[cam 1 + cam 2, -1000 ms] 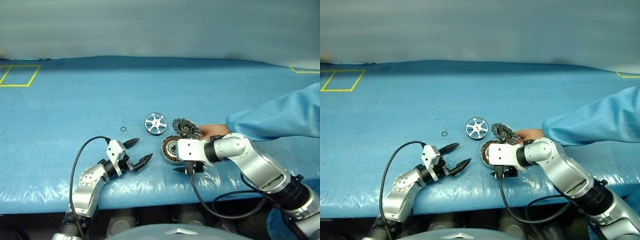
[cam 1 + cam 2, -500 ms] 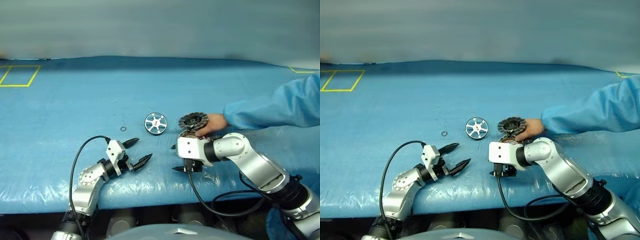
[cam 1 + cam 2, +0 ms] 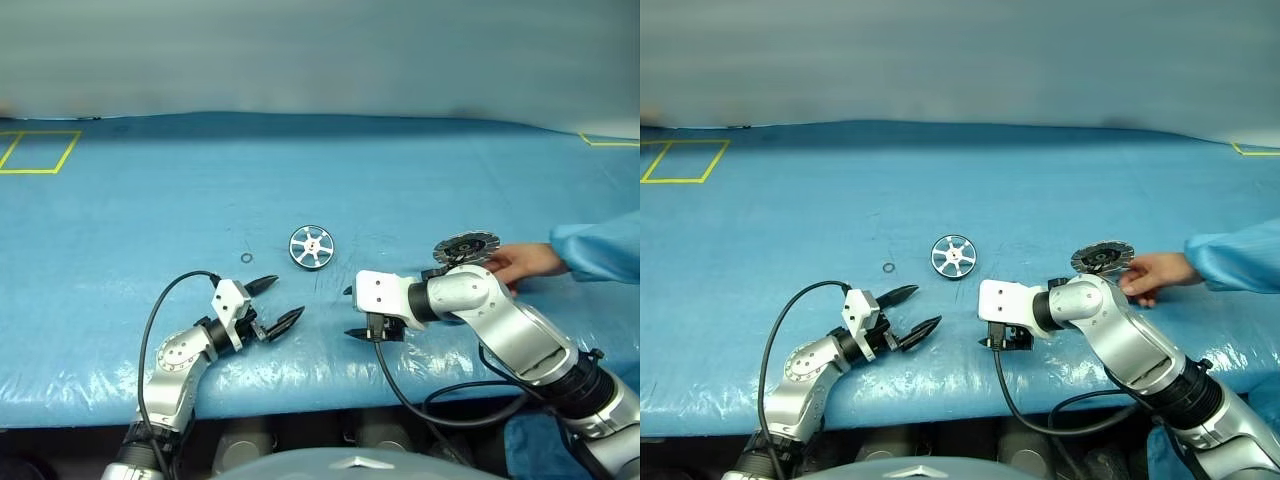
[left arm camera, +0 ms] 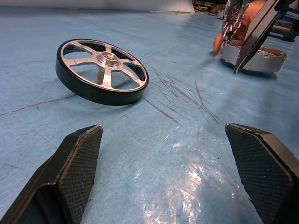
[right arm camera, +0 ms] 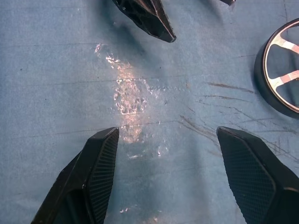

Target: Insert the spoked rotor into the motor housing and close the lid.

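Left eye view: spoked rotor [image 3: 311,246] flat on blue counter [image 3: 150,220], just ahead-right of left tool [image 3: 276,303], wide and empty. Right tool [image 3: 352,313] wide, empty. A person's hand [image 3: 522,263] holds lid [image 3: 465,246] and housing far right. Left arm nearer the rotor.

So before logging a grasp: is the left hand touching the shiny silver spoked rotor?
Apart. In the left wrist view, bare blue table cover lies between the open left hand and the spoked rotor.

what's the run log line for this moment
left gripper: open, empty | right gripper: open, empty | rotor: on table | lid: raised, person's hand on it
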